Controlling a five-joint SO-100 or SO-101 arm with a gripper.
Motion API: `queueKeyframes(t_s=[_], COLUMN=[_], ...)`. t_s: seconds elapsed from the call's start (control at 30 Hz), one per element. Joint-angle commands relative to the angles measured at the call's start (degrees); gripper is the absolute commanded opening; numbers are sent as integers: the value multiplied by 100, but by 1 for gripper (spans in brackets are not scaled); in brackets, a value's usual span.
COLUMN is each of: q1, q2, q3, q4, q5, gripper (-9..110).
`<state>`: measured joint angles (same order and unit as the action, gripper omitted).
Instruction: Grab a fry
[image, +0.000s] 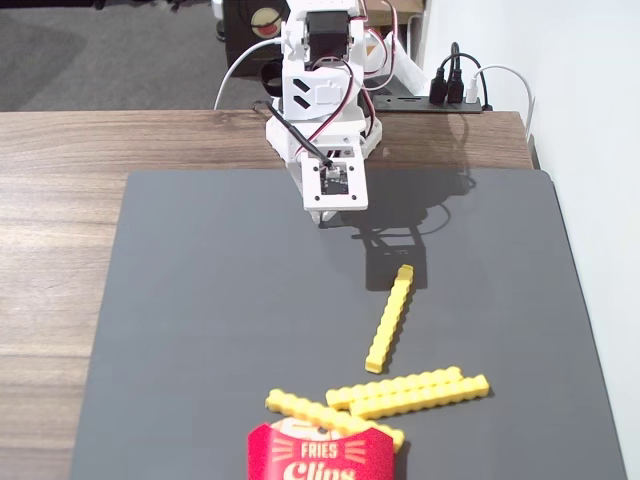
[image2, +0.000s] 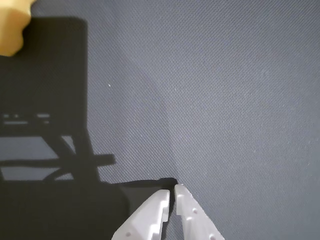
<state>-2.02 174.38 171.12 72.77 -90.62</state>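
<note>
Looking at my pincer (image2: 172, 192) in the wrist view, I see both white tips pressed together w/ only a hairline gap, nothing between them, so it's closed and empty. It sits low over the dark grey mat (image2: 230, 100), its shadow spreading to the left. A yellow blob at the top-left corner of that view is the end of the fry (image2: 12, 27), well apart from the tips. In the fixed view the pincer (image: 327, 218) hangs under the white arm (image: 320, 90) near the mat's far edge. The fry (image: 390, 318) lies alone mid-mat, slightly diagonal, to the right of and nearer the camera than the pincer. Nearer the camera than it, two longer sticks (image: 410, 392) lie side by side, and the red carton (image: 320, 455) sits at the bottom edge. Mat rests on a wood worktop (image: 60, 200).
</note>
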Motion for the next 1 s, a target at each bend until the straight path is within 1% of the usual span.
queueKeyframes(t_s=[0.0,0.17,0.37,0.63,0.77,0.87,0.97], q1=[-132,-703,-1283,-1362,-1327,-1292,-1318], q2=[-378,-1529,-3006,-4535,-5194,-5687,-6231], q3=[-659,-1714,-2777,-3981,-4553,-4816,-5010], q4=[-18,132,-132,-404,-501,-729,-932], q5=[264,1081,2276,3138,3296,3287,3234], gripper=[0,0,0,1,9,21,23])
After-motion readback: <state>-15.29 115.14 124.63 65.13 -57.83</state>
